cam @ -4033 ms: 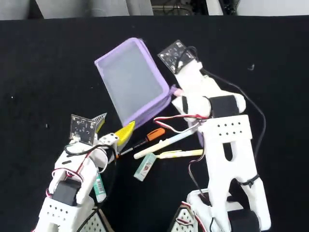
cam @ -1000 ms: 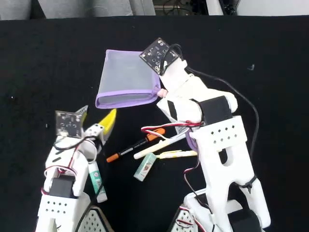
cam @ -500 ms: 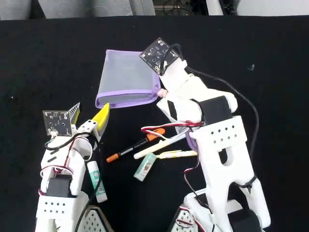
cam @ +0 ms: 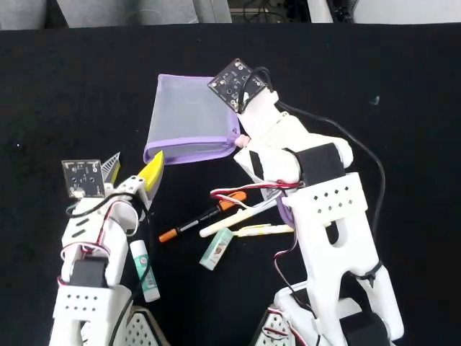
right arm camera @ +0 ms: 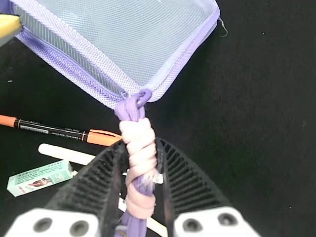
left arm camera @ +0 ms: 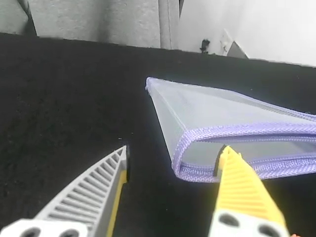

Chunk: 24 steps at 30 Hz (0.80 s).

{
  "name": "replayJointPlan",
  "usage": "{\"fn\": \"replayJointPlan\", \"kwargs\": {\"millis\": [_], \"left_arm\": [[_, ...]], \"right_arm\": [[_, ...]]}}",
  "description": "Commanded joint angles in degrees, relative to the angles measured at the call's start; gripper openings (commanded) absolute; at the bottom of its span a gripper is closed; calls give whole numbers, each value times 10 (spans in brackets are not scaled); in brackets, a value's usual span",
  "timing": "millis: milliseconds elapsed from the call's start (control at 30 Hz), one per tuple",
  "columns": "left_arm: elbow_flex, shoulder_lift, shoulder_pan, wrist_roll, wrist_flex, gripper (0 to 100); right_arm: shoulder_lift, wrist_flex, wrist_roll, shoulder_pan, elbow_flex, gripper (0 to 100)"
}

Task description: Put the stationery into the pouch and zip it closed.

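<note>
A flat mesh pouch (cam: 189, 115) with purple trim lies at the table's middle. My right gripper (cam: 242, 141) is at its right corner, shut on the pink-and-purple zip pull cord (right arm camera: 139, 148) that hangs from the pouch (right arm camera: 128, 34). My left gripper (cam: 131, 169) stands open just in front of the pouch's near left corner, empty. In the left wrist view its yellow fingertip (left arm camera: 228, 154) is close to the purple edge of the pouch (left arm camera: 237, 131). An orange pen (cam: 202, 220), two pale pens (cam: 241, 215), a green box (cam: 216, 249) and a teal glue stick (cam: 145, 270) lie loose.
The loose stationery lies between the two arm bases on the black table (cam: 57, 94). The right arm's white body (cam: 331, 216) and its cables hang over the pale pens. Bare table stretches to the left, right and behind the pouch.
Over four seconds the pouch turned and slid left with the right gripper on its cord. The left gripper drew back to the left, then edged up toward the pouch's corner; the orange pen stayed where it was.
</note>
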Motion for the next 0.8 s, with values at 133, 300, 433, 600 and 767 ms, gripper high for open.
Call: {"fn": "replayJointPlan", "kwargs": {"millis": [133,300,433,600,767], "left_arm": [[-138,241,-7,7,-84,293],[-168,330,-1,7,-127,293],[-174,375,-2,5,-170,293],[-175,423,12,3,-239,293],[-205,498,39,2,-275,292]], "right_arm": [[-23,-13,0,-5,-5,11],[-23,-13,0,-5,-5,11],[-23,-13,0,-5,-5,11],[-23,-13,0,-5,-5,11],[-23,-13,0,-5,-5,11]]}}
